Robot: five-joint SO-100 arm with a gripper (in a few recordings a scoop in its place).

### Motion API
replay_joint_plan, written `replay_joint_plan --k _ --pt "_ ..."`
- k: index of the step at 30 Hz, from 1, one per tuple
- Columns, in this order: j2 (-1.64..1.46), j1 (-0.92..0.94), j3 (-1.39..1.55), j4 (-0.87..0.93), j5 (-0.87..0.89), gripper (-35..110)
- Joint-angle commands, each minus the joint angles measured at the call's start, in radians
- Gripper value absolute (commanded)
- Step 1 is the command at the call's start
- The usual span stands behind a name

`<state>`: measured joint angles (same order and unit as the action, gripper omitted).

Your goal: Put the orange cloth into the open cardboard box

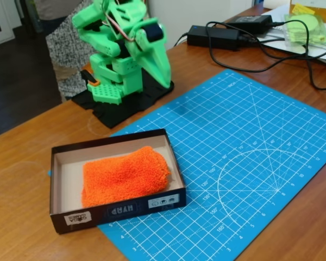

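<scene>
The orange cloth [125,175] lies flat inside the open cardboard box [119,209], filling most of its beige floor. The box is black outside with white labels on its near wall, and it sits at the left edge of the blue mat. The green arm is folded up on its black base at the back, well behind the box. Its gripper [162,76] points down towards the table. The fingers form one closed wedge with nothing between them, clear of both cloth and box.
A blue cutting mat [250,147] covers the middle and right of the wooden table. Black power adapters [214,37] with cables lie at the back, beside a pale green item in a clear bag [307,24]. A person [60,38] stands behind the table at upper left.
</scene>
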<state>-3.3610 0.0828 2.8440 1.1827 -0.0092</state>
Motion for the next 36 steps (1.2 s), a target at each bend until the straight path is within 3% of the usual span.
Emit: replay_joint_plan --k 1,14,36 --pt "-0.012 0.014 0.074 -0.025 0.023 0" --pt "-0.012 -0.018 0.232 -0.072 0.063 -1" --pt "-0.014 -0.008 0.232 -0.061 0.080 0"
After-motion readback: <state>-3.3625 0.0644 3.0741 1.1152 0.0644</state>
